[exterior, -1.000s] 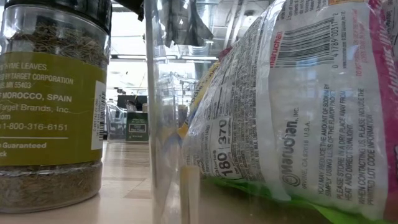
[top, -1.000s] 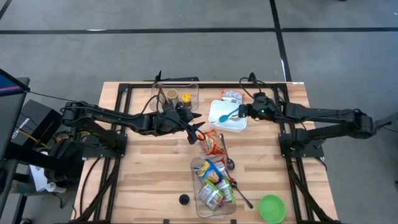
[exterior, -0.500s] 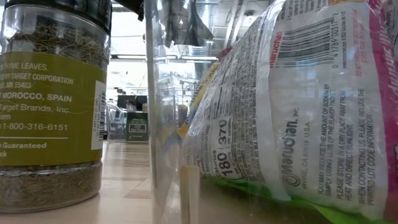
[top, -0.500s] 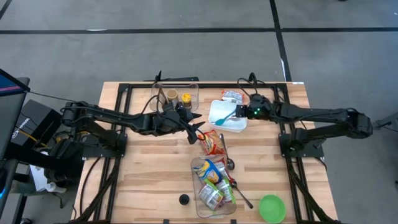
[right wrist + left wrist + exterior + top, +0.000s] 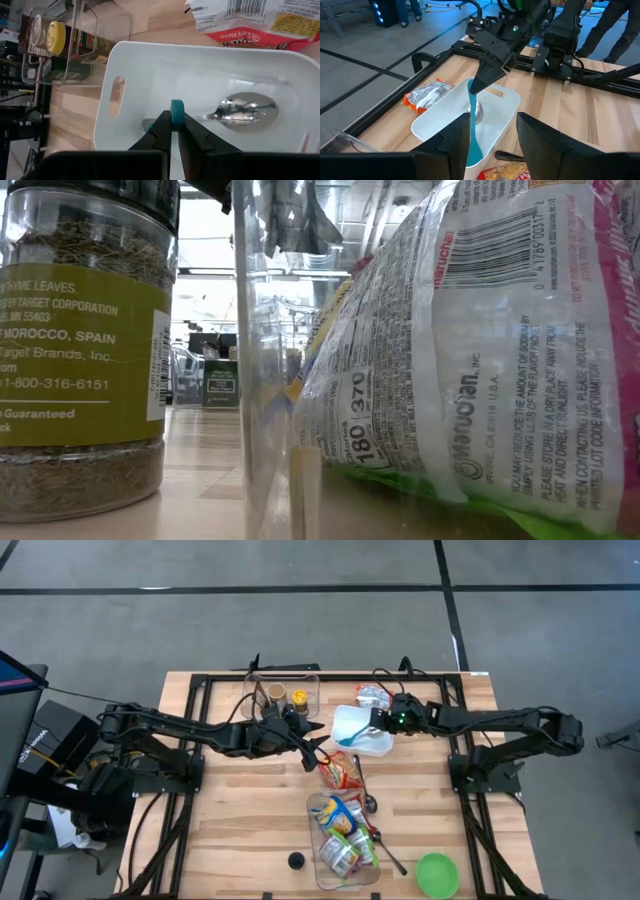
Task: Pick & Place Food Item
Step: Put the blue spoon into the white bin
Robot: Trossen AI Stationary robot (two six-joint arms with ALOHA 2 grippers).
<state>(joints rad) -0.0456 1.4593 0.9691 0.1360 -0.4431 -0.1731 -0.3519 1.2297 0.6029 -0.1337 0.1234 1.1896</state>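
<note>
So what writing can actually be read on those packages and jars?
"THYME LEAVES", "TARGET CORPORATION", "MOROCCO, SPAIN", "1-800-316-6151", "Guaranteed": spice jar.
"Maruchan", "180", "370", "0 4178903177", "PLEASE STORE IN A DRY PLACE": noodle packet.
"FLAVOR CHICKEN", upside down: red packet; its other print is too blurred to read.
Labels in the high view: too small.

Grey floor (image 5: pixel 200 610) with dark seam lines surrounds the wooden table (image 5: pixel 240 820); black case (image 5: pixel 45 740) at left.

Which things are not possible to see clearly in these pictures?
- Spice jar, low view: the lid is cut off by the top edge.
- Teal utensil, right wrist view: its lower part is hidden behind the jaws.
- Clear bin, high view: the packets inside are too small to read.
</note>
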